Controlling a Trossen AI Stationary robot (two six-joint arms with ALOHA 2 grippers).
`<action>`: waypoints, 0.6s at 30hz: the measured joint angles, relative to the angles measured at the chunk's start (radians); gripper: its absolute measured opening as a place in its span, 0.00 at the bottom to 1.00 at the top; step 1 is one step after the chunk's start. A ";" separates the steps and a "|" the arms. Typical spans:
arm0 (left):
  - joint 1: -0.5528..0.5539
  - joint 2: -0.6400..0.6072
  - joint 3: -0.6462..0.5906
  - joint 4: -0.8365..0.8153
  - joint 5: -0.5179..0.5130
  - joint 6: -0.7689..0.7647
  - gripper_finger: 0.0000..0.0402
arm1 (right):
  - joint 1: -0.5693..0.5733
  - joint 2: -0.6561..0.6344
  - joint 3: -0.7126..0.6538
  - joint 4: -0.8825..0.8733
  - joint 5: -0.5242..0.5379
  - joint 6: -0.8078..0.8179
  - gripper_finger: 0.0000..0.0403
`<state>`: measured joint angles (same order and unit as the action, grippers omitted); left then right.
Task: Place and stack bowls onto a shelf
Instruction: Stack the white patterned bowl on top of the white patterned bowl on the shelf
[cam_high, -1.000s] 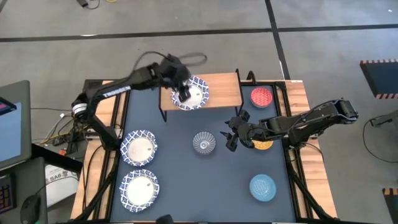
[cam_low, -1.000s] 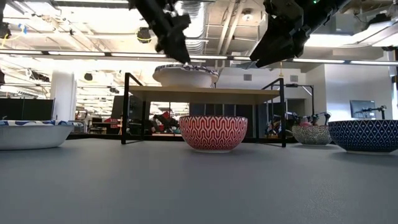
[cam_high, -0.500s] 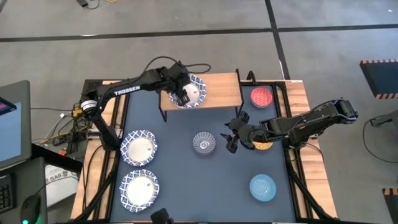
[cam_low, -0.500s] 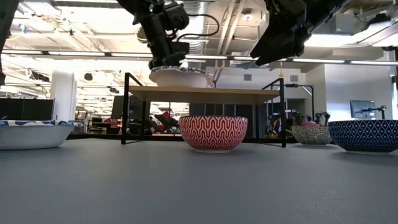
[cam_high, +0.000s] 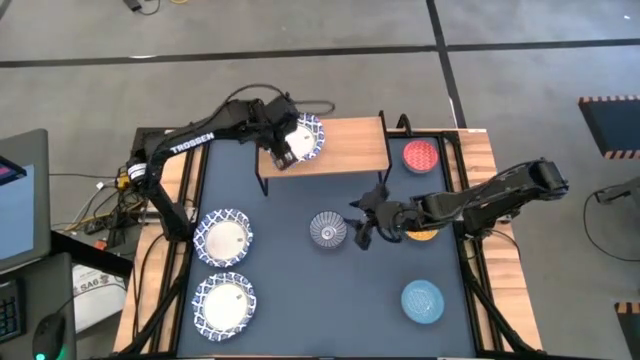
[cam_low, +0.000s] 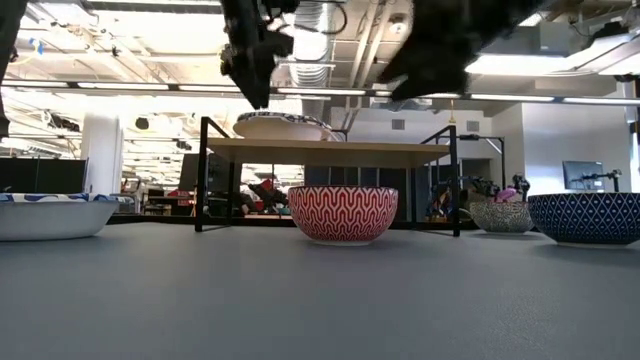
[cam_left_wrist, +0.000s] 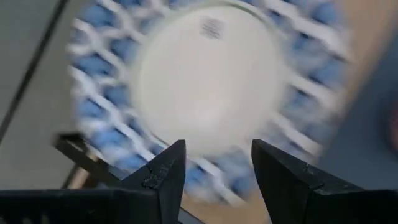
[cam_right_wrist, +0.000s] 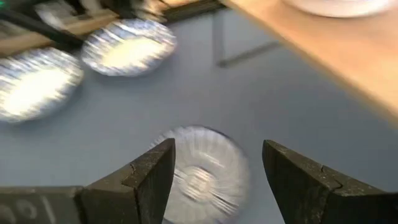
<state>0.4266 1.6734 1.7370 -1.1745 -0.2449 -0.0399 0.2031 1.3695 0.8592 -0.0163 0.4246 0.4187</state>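
Above the shelf (cam_high: 340, 143), the left gripper (cam_high: 281, 147) hangs over the left end of the board. Its two fingers (cam_left_wrist: 166, 174) are spread apart with nothing between them. Right under it sits a wide white bowl with a blue rim (cam_high: 303, 138), resting on the shelf near that same end. From the low camera this bowl (cam_low: 284, 127) shows on top of the wood, and a red patterned bowl (cam_low: 343, 213) stands on the table in front of the shelf.

Below the shelf, over the middle of the table, the right gripper (cam_high: 363, 228) hovers just beside the small grey-blue bowl (cam_high: 327, 229). Its fingers (cam_right_wrist: 149, 174) are wide apart too, and the grey-blue bowl shows between them, lower down on the table.

A yellow-orange bowl (cam_high: 424, 233) peeks out from under the right arm. A light blue bowl (cam_high: 422, 301) stands farther from the shelf, on the same side. Right of the shelf sits the red bowl (cam_high: 421, 156). Two more wide white bowls (cam_high: 223, 238) sit on the table's left side, well away from the shelf.
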 joint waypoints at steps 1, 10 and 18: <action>-0.033 -0.014 -0.010 -0.010 0.019 -0.014 0.42 | 0.000 0.033 0.000 0.058 -0.042 0.001 0.66; -0.428 -0.140 -0.163 -0.026 -0.036 -0.308 0.42 | 0.000 0.328 0.095 0.434 -0.262 0.044 0.66; -0.779 -0.151 -0.313 -0.040 -0.048 -0.690 0.42 | -0.024 0.587 0.359 0.444 -0.274 0.110 0.66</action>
<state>-0.3525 1.5227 1.4235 -1.2147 -0.2932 -0.7302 0.1789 1.9568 1.2184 0.4277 0.1510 0.5291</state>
